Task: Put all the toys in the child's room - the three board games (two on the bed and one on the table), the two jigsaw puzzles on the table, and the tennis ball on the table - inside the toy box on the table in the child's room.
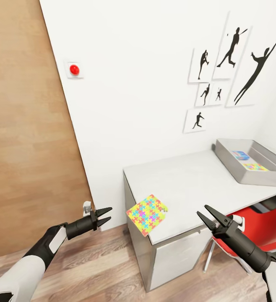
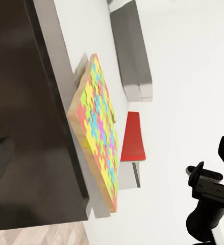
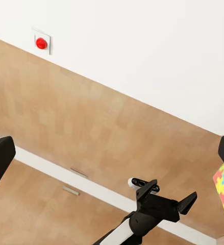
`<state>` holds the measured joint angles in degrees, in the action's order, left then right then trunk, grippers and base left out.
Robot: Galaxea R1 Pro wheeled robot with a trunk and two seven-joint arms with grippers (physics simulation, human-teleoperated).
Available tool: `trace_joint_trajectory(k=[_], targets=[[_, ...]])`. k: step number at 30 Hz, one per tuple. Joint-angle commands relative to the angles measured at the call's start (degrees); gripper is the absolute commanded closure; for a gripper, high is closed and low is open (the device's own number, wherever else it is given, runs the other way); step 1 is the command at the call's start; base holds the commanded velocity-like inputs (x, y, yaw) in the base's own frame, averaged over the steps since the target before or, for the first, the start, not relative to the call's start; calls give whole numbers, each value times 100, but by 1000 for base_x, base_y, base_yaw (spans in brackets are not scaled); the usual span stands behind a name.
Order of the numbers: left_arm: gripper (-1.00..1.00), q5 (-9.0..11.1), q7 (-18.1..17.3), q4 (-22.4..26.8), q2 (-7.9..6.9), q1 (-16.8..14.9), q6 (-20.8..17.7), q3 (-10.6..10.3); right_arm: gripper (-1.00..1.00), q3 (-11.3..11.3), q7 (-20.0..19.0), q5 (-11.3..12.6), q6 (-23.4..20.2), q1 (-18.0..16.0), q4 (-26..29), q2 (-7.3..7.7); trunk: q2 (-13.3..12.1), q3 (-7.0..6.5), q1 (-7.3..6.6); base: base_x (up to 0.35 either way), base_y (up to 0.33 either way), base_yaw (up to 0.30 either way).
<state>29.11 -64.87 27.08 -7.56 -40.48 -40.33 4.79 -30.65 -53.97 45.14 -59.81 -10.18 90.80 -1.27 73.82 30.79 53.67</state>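
Observation:
One jigsaw puzzle (image 1: 147,214), a multicoloured square mat, lies at the near left corner of the table (image 1: 196,180) and hangs over its edge; in the left wrist view the puzzle (image 2: 99,130) looks tilted. The grey toy box (image 1: 238,170) stands at the table's far right. Inside it are a blue board game (image 1: 240,155) and another jigsaw puzzle (image 1: 254,166). My left gripper (image 1: 110,213) is open and empty, left of the overhanging puzzle and off the table. Just off the table's front edge, to the puzzle's right, my right gripper (image 1: 201,210) is open and empty.
A red chair (image 1: 259,228) is tucked under the table on the right. A wooden door (image 1: 29,147) fills the left side, with a red wall button (image 1: 74,69) beside it. Silhouette posters (image 1: 230,54) hang above the table. Wooden floor lies below.

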Motion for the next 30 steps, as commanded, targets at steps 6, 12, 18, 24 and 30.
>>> trace_joint_trajectory(k=[6,12,18,24,30], targets=[[-100,8,-11,-1,0,-3,-37,5,-100,-11,-34,-26,-19,-3,-1,-5,3,5,0,22,-65,0],[-100,9,-10,-1,0,-3,-36,5,-100,-11,-34,-24,-19,-6,-1,-5,3,5,0,4,-11,0],[-100,13,-13,-1,0,-3,-36,2,-100,-11,-34,-21,-19,-7,-1,-5,3,5,0,1,-2,0],[-100,15,-19,-1,-6,-3,-40,3,-100,-11,-34,-23,-19,-4,-1,-5,3,5,0,0,0,0],[-100,15,-24,-1,-8,-3,-50,3,-100,-11,-34,-24,-19,-6,-1,-5,3,5,0,0,0,0]])
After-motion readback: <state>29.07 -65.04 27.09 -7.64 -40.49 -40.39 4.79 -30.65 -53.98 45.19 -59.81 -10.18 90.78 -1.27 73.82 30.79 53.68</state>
